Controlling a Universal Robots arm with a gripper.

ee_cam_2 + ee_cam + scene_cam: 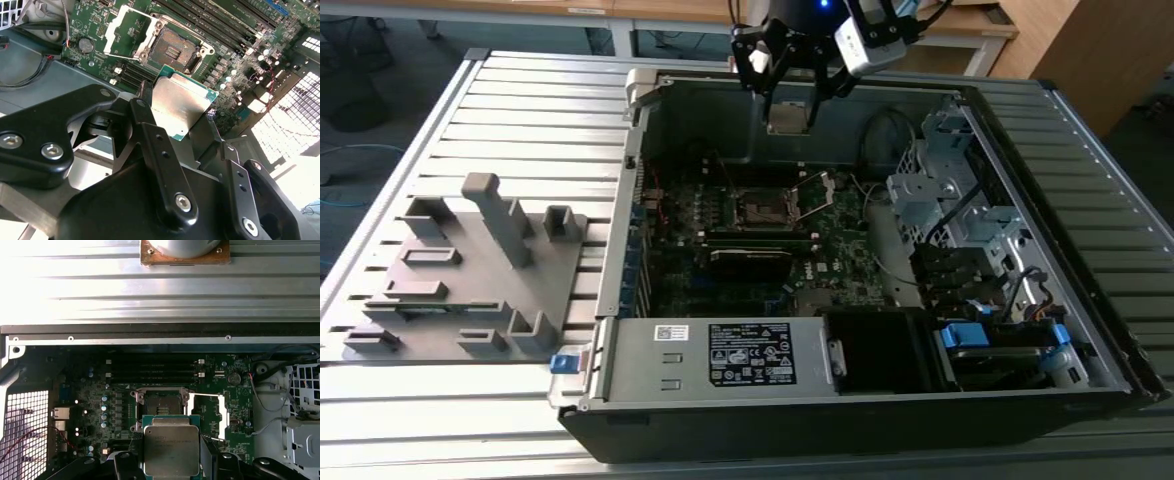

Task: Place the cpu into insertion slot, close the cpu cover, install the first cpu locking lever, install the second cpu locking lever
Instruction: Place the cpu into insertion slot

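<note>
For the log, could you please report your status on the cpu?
Gripper shut on the cpu, above the motherboard. Insertion slot uncovered, cpu cover open. Nothing seen between cpu and slot.

The exterior view looks steeply down from high and well back, taking in the whole open computer case. The first wrist view faces straight down onto the motherboard from nearer. The second wrist view sits close behind my fingers, looking slantwise past them. All three share the insertion slot and the cpu I hold.
</note>
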